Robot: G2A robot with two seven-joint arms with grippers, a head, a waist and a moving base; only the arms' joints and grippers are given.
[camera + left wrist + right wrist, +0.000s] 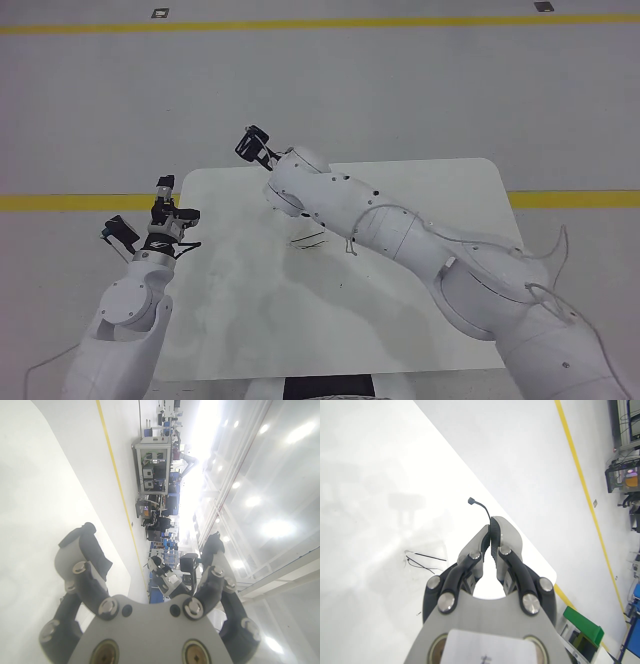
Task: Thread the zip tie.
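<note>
1. Black thin plastic zip tie [471, 500] sits pinched in the closed right gripper [492, 523], at upper centre of the top view, its square head poking past the tips
2. Judged step: tie lifted, not yet threaded
3. Left gripper [151, 532], at lower left of the top view, is spread wide and empty beside the white table [420, 300]
4. Next move likely needs both grippers brought together and the tail aligned finely with the head
</note>
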